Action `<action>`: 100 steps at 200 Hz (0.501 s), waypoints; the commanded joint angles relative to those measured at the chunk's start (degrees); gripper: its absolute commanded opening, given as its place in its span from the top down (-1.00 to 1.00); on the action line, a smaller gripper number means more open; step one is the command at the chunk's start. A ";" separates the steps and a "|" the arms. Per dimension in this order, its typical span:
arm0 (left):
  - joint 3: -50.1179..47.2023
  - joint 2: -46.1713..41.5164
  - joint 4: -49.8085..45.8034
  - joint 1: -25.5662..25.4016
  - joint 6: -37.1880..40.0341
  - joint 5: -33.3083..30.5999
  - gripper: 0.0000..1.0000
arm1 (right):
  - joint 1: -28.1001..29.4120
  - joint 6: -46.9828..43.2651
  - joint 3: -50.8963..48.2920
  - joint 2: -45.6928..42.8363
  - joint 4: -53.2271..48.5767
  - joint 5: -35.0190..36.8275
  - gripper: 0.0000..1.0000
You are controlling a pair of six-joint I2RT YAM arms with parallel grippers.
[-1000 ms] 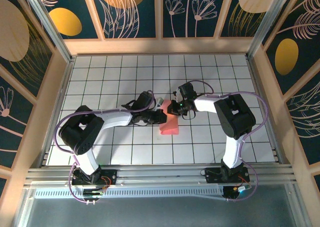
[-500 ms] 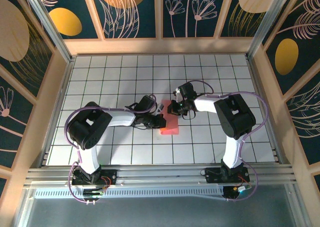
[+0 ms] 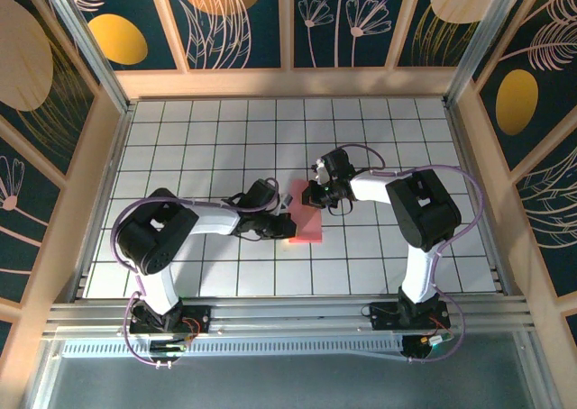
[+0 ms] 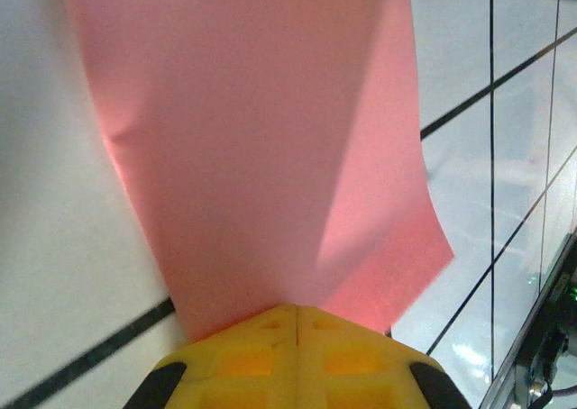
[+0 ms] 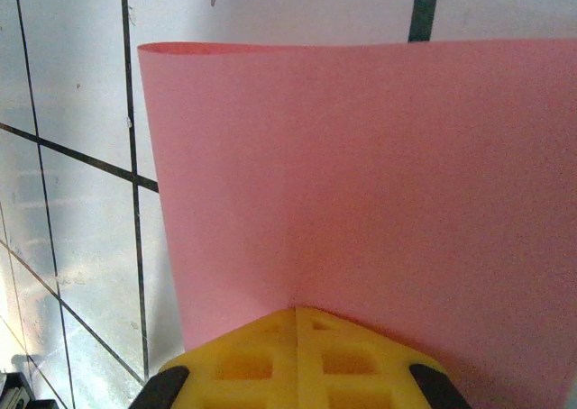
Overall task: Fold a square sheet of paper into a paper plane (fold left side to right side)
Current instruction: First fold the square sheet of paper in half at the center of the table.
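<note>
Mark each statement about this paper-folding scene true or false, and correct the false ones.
1. The paper is salmon-pink. True.
2. Both grippers stand wide open. False: the left gripper and the right gripper are shut, fingertips together.
3. The paper lies on a white grid table. True.
4. The paper sits in the table's far left corner. False: it lies near the middle, between the two grippers.
5. The paper is already a slim pointed dart. False: it is a broad, straight-edged shape.
</note>
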 commanded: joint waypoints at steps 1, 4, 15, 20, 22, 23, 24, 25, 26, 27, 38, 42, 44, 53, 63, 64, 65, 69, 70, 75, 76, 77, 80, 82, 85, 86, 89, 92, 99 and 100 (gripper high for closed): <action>-3.37 -1.06 -6.12 -1.51 -0.04 1.12 0.93 | -0.94 -1.62 -1.85 2.48 -6.31 8.36 1.00; -3.56 -1.21 -6.12 -1.49 -0.12 1.10 0.93 | -1.00 -1.70 -1.85 2.48 -6.32 8.36 1.00; -4.46 -1.68 -5.74 -1.70 -0.53 1.30 0.93 | -0.99 -1.88 -1.91 2.48 -6.40 8.45 1.00; -4.94 -2.00 -5.18 -1.70 -0.71 1.63 0.93 | -0.98 -2.00 -1.75 2.50 -6.48 8.41 1.00; -5.24 -2.07 -4.88 -1.70 -0.87 1.93 0.93 | -0.97 -2.10 -1.75 2.48 -6.44 8.44 1.00; -5.35 -2.15 -4.75 -1.70 -0.98 2.00 0.93 | -1.00 -2.13 -1.75 2.48 -6.47 8.45 1.00; -5.45 -2.19 -4.60 -1.70 -1.04 2.08 0.93 | -0.97 -2.14 -1.75 2.48 -6.48 8.45 1.00; -5.59 -2.21 -4.48 -1.70 -1.12 2.16 0.93 | -0.99 -2.15 -1.75 2.48 -6.49 8.45 1.00; -5.66 -2.31 -4.38 -1.70 -1.15 2.24 0.93 | -1.01 -2.16 -1.79 2.48 -6.49 8.41 1.00; -5.74 -2.32 -4.33 -1.70 -1.22 2.29 0.93 | -1.02 -2.16 -1.81 2.48 -6.49 8.43 1.00; -6.12 -2.67 -4.27 -1.70 -1.31 2.46 0.93 | -1.00 -2.33 -1.79 2.50 -6.49 8.45 1.00; -6.20 -2.80 -4.28 -1.70 -1.28 2.55 0.93 | -1.01 -2.33 -1.85 2.49 -6.41 8.37 1.00; -6.19 -2.82 -4.28 -1.70 -1.28 2.54 0.93 | -0.98 -2.34 -1.84 2.52 -6.40 8.37 1.00; -6.44 -3.39 -4.21 -1.71 -1.28 2.38 0.93 | -0.95 -2.34 -1.86 2.48 -6.32 8.29 1.00; -6.45 -4.18 -4.27 -1.70 -1.21 2.40 0.93 | -0.89 -2.35 -1.84 2.48 -6.23 8.02 1.00; -6.44 -4.26 -4.28 -1.70 -1.16 2.36 0.93 | -0.91 -2.38 -1.84 2.48 -6.23 8.02 1.00; -6.48 -4.35 -4.28 -1.70 -1.13 2.39 0.93 | -0.92 -2.36 -1.84 2.48 -6.23 8.01 1.00; -6.44 -4.64 -4.40 -1.70 -1.14 2.26 0.93 | -0.93 -2.42 -1.85 2.43 -6.15 7.97 1.00; -6.39 -4.67 -4.43 -1.70 -1.12 2.29 0.93 | -0.94 -2.42 -1.93 2.41 -6.15 7.95 1.00; -6.26 -4.69 -4.58 -1.66 -1.10 2.17 0.93 | -0.86 -2.42 -1.95 2.39 -6.07 7.92 1.00; -6.26 -4.69 -4.56 -1.64 -1.10 2.12 0.93 | -0.81 -2.42 -1.94 2.39 -6.06 7.88 1.00; -6.17 -4.69 -4.59 -1.63 -1.15 2.09 0.93 | -0.83 -2.42 -1.93 2.39 -6.10 7.86 1.00; -6.10 -6.12 -4.55 -1.62 -1.31 2.09 0.93 | -0.85 -2.47 -1.97 2.35 -6.06 7.84 1.00; -6.00 -6.59 -4.54 -1.62 -1.35 2.11 0.94 | -0.78 -2.50 -2.00 2.31 -6.05 7.77 1.00; -5.92 -7.02 -4.47 -1.57 -1.43 2.13 0.94 | -0.82 -2.54 -1.93 2.36 -6.06 7.69 1.00; -5.91 -7.13 -4.46 -1.55 -1.44 2.18 0.94 | -0.79 -2.57 -1.93 2.33 -6.06 7.67 1.00; -5.71 -7.54 -4.39 -1.47 -1.54 2.26 0.94 | -0.72 -2.66 -2.00 2.23 -6.06 7.64 1.00; -5.46 -7.93 -4.37 -1.28 -1.65 2.39 0.94 | -0.75 -2.68 -1.99 2.23 -6.02 7.66 1.00; -4.93 -8.90 -4.28 -0.82 -1.86 2.96 0.94 | -0.67 -2.77 -1.84 2.13 -6.03 7.58 1.00; -4.85 -9.04 -4.23 -0.74 -1.92 3.04 0.94 | -0.67 -2.77 -1.88 2.13 -6.04 7.53 1.00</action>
